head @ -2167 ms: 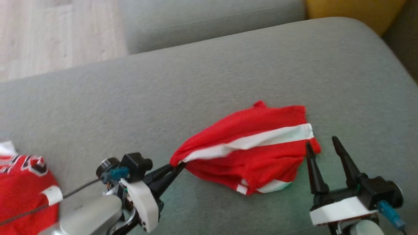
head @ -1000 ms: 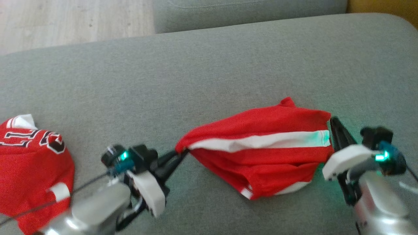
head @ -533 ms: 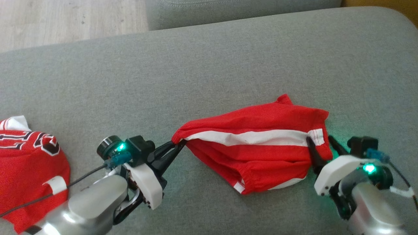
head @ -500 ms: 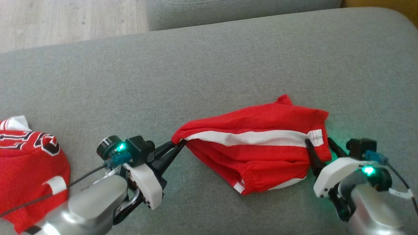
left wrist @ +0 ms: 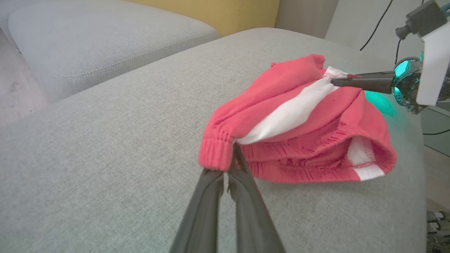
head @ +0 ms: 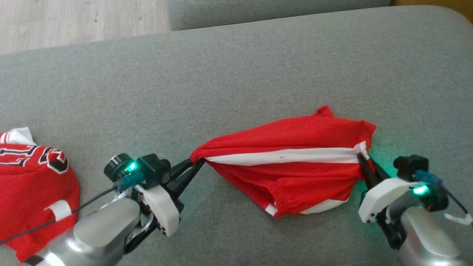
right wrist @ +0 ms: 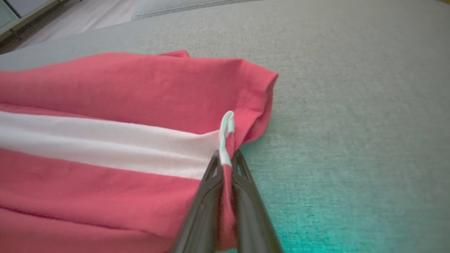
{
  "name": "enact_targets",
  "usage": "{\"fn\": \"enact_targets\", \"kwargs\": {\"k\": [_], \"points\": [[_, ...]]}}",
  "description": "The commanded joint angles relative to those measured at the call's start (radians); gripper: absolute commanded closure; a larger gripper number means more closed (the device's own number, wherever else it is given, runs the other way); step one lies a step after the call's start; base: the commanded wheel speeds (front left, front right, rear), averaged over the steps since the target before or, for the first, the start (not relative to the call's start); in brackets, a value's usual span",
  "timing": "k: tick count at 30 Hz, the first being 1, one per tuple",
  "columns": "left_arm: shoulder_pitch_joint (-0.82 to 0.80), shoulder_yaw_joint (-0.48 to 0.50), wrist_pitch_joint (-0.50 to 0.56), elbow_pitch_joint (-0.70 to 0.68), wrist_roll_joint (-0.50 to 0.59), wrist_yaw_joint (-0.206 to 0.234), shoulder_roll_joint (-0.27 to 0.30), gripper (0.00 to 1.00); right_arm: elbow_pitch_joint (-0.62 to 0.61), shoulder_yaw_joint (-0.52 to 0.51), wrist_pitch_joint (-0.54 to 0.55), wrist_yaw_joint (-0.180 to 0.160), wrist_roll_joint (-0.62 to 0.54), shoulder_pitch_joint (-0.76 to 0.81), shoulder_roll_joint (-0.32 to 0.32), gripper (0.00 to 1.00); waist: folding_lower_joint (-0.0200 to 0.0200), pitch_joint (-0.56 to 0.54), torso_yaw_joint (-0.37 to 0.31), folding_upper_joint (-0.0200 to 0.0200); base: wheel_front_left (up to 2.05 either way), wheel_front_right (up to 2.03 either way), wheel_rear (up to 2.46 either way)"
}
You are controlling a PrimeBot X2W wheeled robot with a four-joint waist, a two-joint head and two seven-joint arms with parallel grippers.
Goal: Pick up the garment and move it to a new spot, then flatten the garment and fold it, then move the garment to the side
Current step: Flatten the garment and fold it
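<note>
Left gripper [head: 193, 165] is clamped tight on the ribbed edge of the red shorts [head: 292, 177]. Right gripper [head: 364, 162] is pinched closed on the opposite end, at the white stripe. The red shorts are stretched between the 2 grippers, sagging onto the grey sofa cushion [head: 236, 81]. The garment [head: 33, 184], a lettered red jersey, lies bunched at the cushion's left edge, well apart from both grippers.

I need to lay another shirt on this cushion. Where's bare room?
Free: the wide cushion strip beyond the red shorts. Crowded: the gap between the lettered jersey and the left hand, and the near edge, where it and the right hand pinch the shorts' ends.
</note>
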Motion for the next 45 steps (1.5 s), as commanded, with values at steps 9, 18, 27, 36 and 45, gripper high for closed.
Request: {"fn": "enact_targets", "kwargs": {"k": [9,18,27,36,45], "points": [[-0.249,0.283,-0.04,-0.159,0.291,0.168,0.038,1.0,-0.249,-0.169,-0.143,-0.001,-0.132,-0.178,-0.054,1.0,0.0,0.029,-0.004,0.0,0.0,0.0,0.0],[-0.105,0.502,-0.04,-0.282,0.455,0.122,0.016,1.0,-0.413,-0.244,-0.145,-0.001,-0.233,-0.122,0.028,1.0,0.0,0.058,-0.018,0.0,0.0,0.0,0.0],[0.256,0.485,-0.04,-0.144,0.418,0.024,-0.044,1.0,-0.232,-0.196,-0.144,-0.001,-0.175,0.053,0.059,1.0,0.0,0.065,-0.013,0.0,0.0,0.0,0.0],[0.42,0.525,-0.04,-0.172,0.445,0.01,-0.071,1.0,-0.285,-0.235,-0.145,-0.001,-0.174,0.155,0.044,1.0,0.0,0.035,0.0,0.0,0.0,0.0,0.0],[0.356,0.498,-0.034,-0.234,0.446,-0.01,-0.052,1.0,-0.433,-0.295,-0.145,-0.001,-0.237,0.164,0.009,1.0,0.0,0.043,0.041,0.0,0.0,0.0,0.0]]}}
